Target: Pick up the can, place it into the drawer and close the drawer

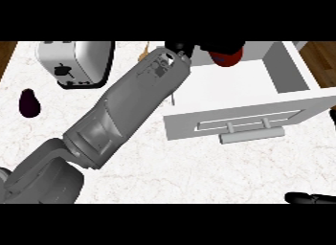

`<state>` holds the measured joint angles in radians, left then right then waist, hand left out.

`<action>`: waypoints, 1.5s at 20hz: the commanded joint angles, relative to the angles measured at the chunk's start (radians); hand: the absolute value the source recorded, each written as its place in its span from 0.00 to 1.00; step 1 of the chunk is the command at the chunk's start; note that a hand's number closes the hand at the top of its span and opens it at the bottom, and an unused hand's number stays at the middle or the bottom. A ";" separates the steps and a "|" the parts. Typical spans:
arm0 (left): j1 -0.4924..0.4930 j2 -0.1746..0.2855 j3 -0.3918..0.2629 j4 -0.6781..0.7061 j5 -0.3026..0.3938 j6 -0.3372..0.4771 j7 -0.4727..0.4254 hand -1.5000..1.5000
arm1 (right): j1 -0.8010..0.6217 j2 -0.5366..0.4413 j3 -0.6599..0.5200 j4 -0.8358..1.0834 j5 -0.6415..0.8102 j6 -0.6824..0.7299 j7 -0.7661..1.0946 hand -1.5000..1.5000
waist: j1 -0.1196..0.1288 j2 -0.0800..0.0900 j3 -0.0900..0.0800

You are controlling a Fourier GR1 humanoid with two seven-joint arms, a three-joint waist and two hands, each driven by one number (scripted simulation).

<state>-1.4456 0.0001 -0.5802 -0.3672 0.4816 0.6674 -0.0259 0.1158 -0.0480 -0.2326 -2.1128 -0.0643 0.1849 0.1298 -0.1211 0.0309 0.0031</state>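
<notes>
At the upper middle of the frame, the red can (225, 58) hangs just inside the back left corner of the open drawer (297, 72), above its white floor rather than resting on the worktop (220, 167). The left hand (181, 48) has it there. Its black fingers seem to be curled over the can's top and near side, though the wrist hides much of the hold, so exactly how they close cannot be told with certainty. Holding the can from above probably lets it be lowered between the drawer's walls without the wrist catching on them.

The left forearm (128, 110) runs in a long diagonal from the lower left of the frame up to the drawer, stretched almost straight, which suggests the drawer sits near the limit of its reach. The drawer is pulled well out, its front panel and handle (252, 136) facing the lower edge of the frame.

The right hand (315, 197) rests at the lower right, fingers straight and holding nothing. A toaster (75, 60) stands at the upper left, well away from the drawer.
</notes>
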 commanded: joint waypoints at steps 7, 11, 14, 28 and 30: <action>0.020 0.000 -0.041 0.024 0.047 0.083 -0.032 0.00 | -0.003 -0.020 0.002 -0.049 -0.022 0.013 0.047 0.00 | -0.024 0.003 0.000; 0.004 0.000 -0.043 0.022 0.071 0.103 -0.041 0.00 | -0.053 -0.012 0.016 -0.026 -0.001 -0.008 0.041 0.00 | -0.010 0.005 0.000; 0.036 0.000 -0.046 0.008 0.101 0.108 -0.047 0.00 | 0.009 -0.045 -0.016 -0.064 0.008 0.026 -0.004 0.00 | -0.013 -0.002 0.000; 0.002 0.000 -0.008 -0.055 0.225 0.149 -0.087 0.00 | -0.081 -0.155 0.105 -0.086 0.403 0.008 -0.123 0.00 | 0.033 -0.005 -0.002; 0.008 0.000 -0.024 -0.064 0.222 0.167 -0.112 0.00 | -0.110 -0.194 0.085 -0.061 0.451 0.005 -0.124 0.00 | 0.038 -0.007 -0.002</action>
<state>-1.4319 0.0001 -0.5918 -0.4122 0.6870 0.8034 -0.1206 0.0522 -0.2000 -0.1636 -2.1996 0.2874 0.1981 0.0177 -0.0928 0.0249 0.0012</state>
